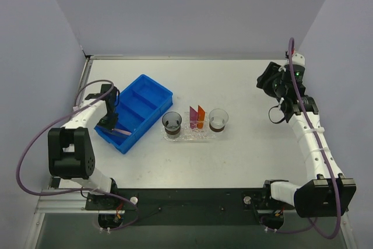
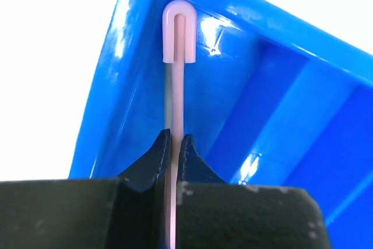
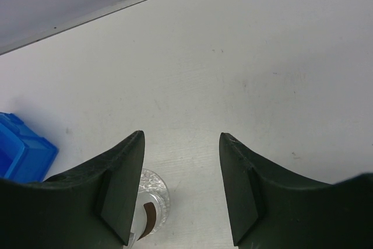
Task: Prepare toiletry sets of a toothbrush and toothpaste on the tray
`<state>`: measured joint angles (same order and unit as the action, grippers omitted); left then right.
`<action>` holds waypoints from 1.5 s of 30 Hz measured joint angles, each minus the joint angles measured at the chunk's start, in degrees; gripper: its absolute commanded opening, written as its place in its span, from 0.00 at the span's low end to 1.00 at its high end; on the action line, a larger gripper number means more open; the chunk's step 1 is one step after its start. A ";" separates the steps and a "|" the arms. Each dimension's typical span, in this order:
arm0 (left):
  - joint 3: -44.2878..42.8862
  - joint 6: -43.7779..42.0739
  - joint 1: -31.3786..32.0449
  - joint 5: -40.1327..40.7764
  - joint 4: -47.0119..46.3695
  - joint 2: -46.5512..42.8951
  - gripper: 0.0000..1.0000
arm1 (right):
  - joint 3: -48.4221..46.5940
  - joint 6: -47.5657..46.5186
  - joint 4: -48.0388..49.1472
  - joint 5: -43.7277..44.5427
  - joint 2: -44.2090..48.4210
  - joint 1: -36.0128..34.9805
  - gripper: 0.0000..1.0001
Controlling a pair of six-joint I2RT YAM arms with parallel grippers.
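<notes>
My left gripper [image 1: 111, 124] is shut on the pale pink toothbrush [image 1: 121, 132] over the near end of the blue bin [image 1: 135, 112]. In the left wrist view the toothbrush [image 2: 178, 68] runs up from between the closed fingers [image 2: 173, 144], its looped end near the bin's corner. The clear tray [image 1: 187, 134] lies at mid table. The magenta toothpaste [image 1: 193, 117] and the orange toothpaste [image 1: 201, 116] stand upright on it. My right gripper [image 1: 267, 80] is open and empty, raised at the far right, apart from the tray. Its fingers [image 3: 180, 144] frame bare table.
Two clear cups with dark bottoms stand at the tray's ends, one on the left [image 1: 172, 123] and one on the right [image 1: 218, 120]. The right cup also shows in the right wrist view [image 3: 150, 202]. Grey walls close the table's back and sides.
</notes>
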<state>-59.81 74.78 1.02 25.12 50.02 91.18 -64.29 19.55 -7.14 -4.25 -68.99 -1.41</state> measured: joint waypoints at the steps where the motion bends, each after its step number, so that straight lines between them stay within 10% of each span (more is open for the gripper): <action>1: -0.70 -0.31 0.02 0.17 0.46 -0.70 0.00 | 0.35 0.02 0.15 -0.20 0.39 0.00 0.49; 32: -4.42 -27.63 7.43 8.72 -8.96 -25.64 0.00 | 3.69 0.13 2.75 -4.04 8.74 -0.17 0.45; 45: -7.15 -55.54 27.34 -15.32 -30.05 -29.79 0.00 | -10.05 2.23 -3.45 -15.13 5.90 -10.01 0.48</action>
<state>-66.96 19.25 28.36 9.80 19.97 61.39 -74.35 21.78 -10.59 -19.38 -63.09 -11.42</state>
